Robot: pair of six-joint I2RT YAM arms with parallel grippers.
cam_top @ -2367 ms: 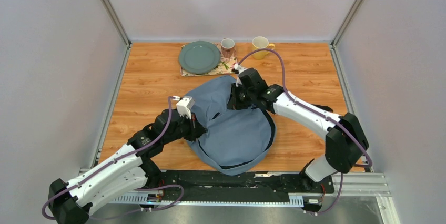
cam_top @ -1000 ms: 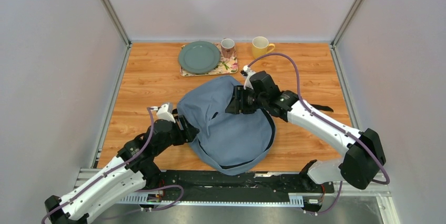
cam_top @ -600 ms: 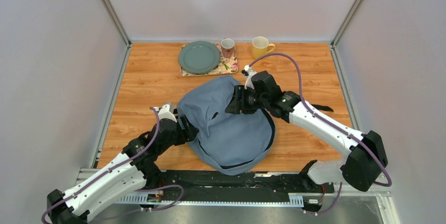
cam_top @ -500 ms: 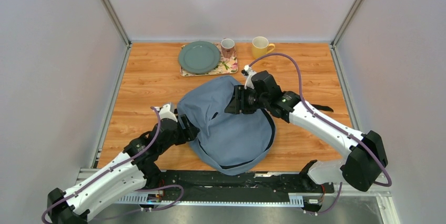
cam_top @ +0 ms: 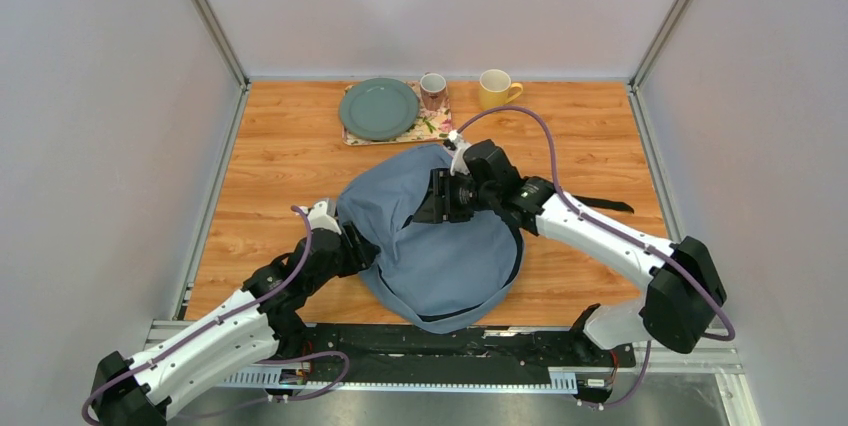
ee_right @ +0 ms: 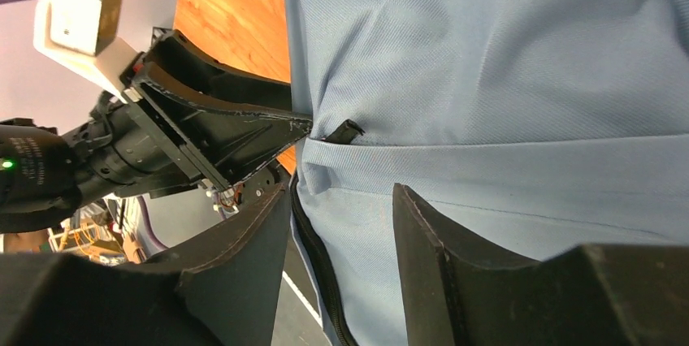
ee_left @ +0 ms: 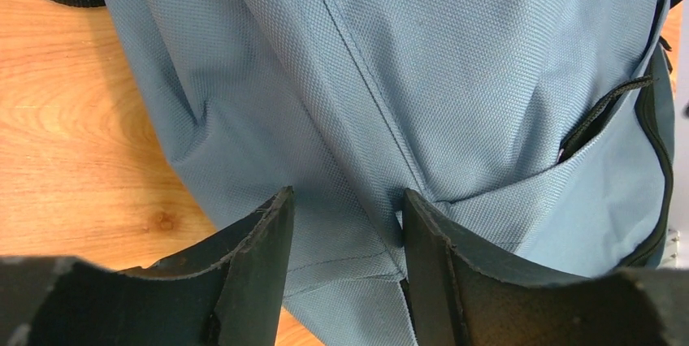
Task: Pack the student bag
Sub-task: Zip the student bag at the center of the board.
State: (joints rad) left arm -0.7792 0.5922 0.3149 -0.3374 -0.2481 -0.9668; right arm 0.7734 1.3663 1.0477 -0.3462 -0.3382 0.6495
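top external: grey-blue student bag [cam_top: 440, 256] lies slumped, black-trimmed.

At the top centre of my overhead view, a grey-green plate [cam_top: 378, 108] is sitting on a floral mat [cam_top: 426, 130]. A patterned mug [cam_top: 433, 90] is standing at the mat's right end. A yellow mug [cam_top: 494, 88] is standing just right of it on my wooden counter [cam_top: 280, 176].
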